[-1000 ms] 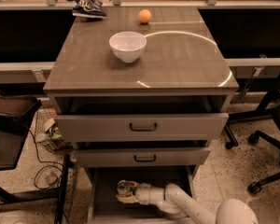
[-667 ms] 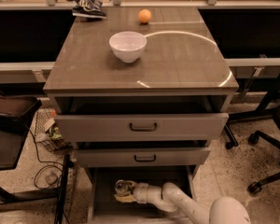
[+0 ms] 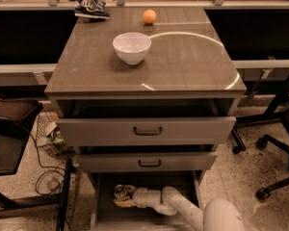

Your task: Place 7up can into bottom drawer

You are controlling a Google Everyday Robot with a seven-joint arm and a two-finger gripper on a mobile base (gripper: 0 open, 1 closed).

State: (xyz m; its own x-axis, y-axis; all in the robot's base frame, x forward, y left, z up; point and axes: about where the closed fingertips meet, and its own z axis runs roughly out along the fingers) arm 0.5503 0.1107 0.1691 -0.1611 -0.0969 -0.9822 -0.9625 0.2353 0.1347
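The bottom drawer (image 3: 105,212) of the grey cabinet is pulled open, and its flat grey floor shows below the two upper drawers. My gripper (image 3: 123,197) reaches into it from the right on the white arm (image 3: 183,207), low over the floor at the drawer's left middle. It is shut on the 7up can (image 3: 119,191). Only the can's shiny round top and a bit of its pale side show between the fingers. Whether the can touches the floor I cannot tell.
The top drawer (image 3: 147,130) and middle drawer (image 3: 149,162) stick out partly above the arm. On the cabinet top are a white bowl (image 3: 131,47), an orange (image 3: 149,16) and a snack bag (image 3: 91,6). Office chair bases (image 3: 274,153) stand at the right and a wire basket (image 3: 50,134) at the left.
The gripper with the can has moved a little to the left inside the bottom drawer. Everything else stays where it was.
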